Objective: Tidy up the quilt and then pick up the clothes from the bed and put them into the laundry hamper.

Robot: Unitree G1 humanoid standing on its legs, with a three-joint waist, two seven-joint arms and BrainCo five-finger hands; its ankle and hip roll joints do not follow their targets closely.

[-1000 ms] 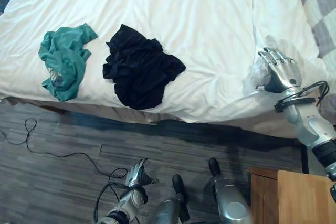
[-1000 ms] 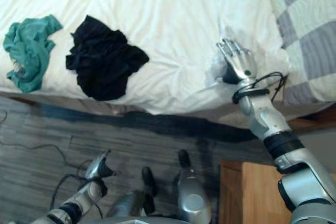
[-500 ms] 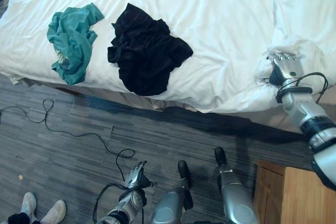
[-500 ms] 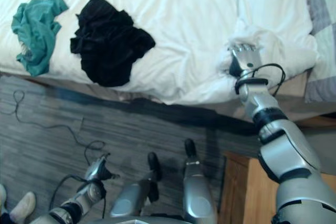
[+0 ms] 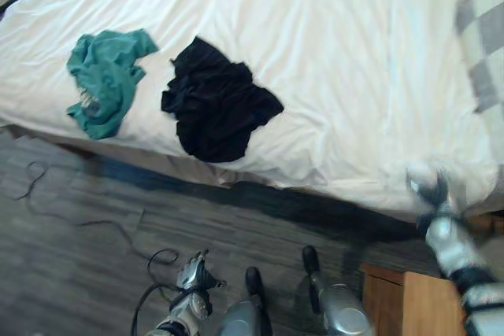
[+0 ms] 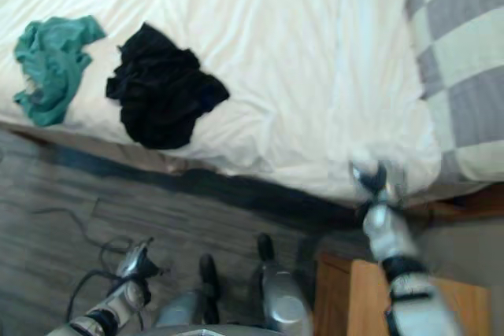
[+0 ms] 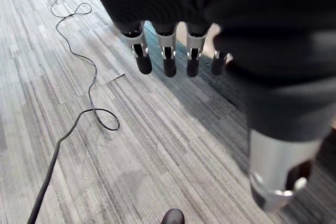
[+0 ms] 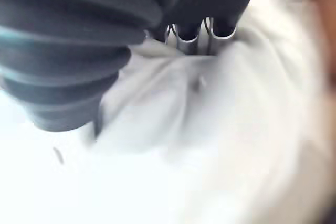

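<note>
The white quilt point(image 5: 331, 60) lay mostly flat, the right hand point(image 5: 431, 193) at its near right corner, its grip impossible to tell. The crumpled green garment point(image 5: 102, 80) and black garment point(image 5: 216, 100) remained on the bed; the left hand point(image 7: 173, 56) hung relaxed, empty.

Head stereo pair: both eye views look steeply down from the robot's head onto the near edge of the bed point(image 5: 331, 53) and the floor point(image 5: 79, 273) in front of it. They share the white quilt point(image 6: 299, 60), teal garment point(image 5: 102, 80) and black garment point(image 6: 161, 96), slightly offset.

Left wrist view: close along the left hand point(image 7: 168, 59), facing down at the floor.

Right wrist view: very close along the right hand point(image 8: 194, 38), facing into white quilt fabric.
</note>
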